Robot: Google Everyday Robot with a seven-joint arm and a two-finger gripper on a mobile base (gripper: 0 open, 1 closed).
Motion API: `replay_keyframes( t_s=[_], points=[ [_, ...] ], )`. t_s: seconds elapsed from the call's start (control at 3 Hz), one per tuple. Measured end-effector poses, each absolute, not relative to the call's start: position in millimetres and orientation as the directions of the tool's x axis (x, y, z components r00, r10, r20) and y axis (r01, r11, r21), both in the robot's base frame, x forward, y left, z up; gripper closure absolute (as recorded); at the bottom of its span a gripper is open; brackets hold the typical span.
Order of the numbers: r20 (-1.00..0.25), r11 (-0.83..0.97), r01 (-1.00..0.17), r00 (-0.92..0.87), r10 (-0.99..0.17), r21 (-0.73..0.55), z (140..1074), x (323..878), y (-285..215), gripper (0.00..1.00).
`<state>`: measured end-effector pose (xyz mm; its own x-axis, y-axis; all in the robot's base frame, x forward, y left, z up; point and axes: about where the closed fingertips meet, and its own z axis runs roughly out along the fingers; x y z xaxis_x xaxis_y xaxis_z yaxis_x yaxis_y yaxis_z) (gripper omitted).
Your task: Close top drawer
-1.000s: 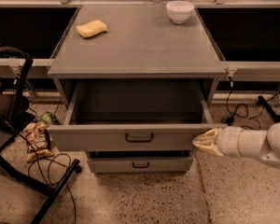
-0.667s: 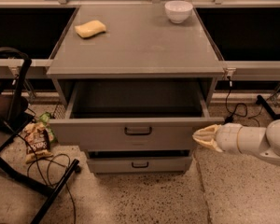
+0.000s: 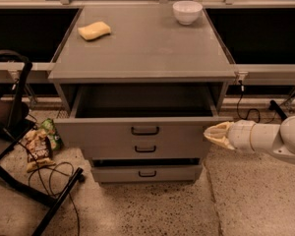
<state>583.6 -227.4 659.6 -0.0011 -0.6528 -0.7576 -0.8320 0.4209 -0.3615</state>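
Note:
The top drawer (image 3: pixel 113 132) of the grey cabinet (image 3: pixel 142 48) stands partly open. Its tall grey front with a small black bar handle (image 3: pixel 145 130) juts out toward me, and its dark inside looks empty. My gripper (image 3: pixel 214 134), cream-coloured on a white arm coming in from the right, is at the right end of the drawer front, touching or nearly touching it. Its fingers look pressed together and hold nothing. Two shorter drawer fronts sit below: the middle one (image 3: pixel 145 149) and the bottom one (image 3: pixel 147 173).
A yellow sponge (image 3: pixel 94 30) and a white bowl (image 3: pixel 187 11) lie on the cabinet top. A black chair frame (image 3: pixel 19 132), snack bags (image 3: pixel 39 144) and cables are on the floor at left. A cable (image 3: pixel 250 113) runs behind my arm at right.
The top drawer has slid further into the cabinet, so the middle drawer's front now shows. My gripper has moved inward with the drawer's right end.

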Motion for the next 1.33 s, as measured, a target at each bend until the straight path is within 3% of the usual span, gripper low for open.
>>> replay_keyframes(
  t_s=[0.67,1.0,1.33],
  points=[
    [-0.766,0.441,-0.813,0.008,-0.643,-0.379,669.8,609.3,-237.4,1.00],
    [-0.766,0.441,-0.813,0.008,-0.643,-0.379,669.8,609.4,-237.3,0.84],
    [-0.766,0.441,-0.813,0.008,-0.643,-0.379,669.8,609.4,-237.3,0.62]
  ],
)
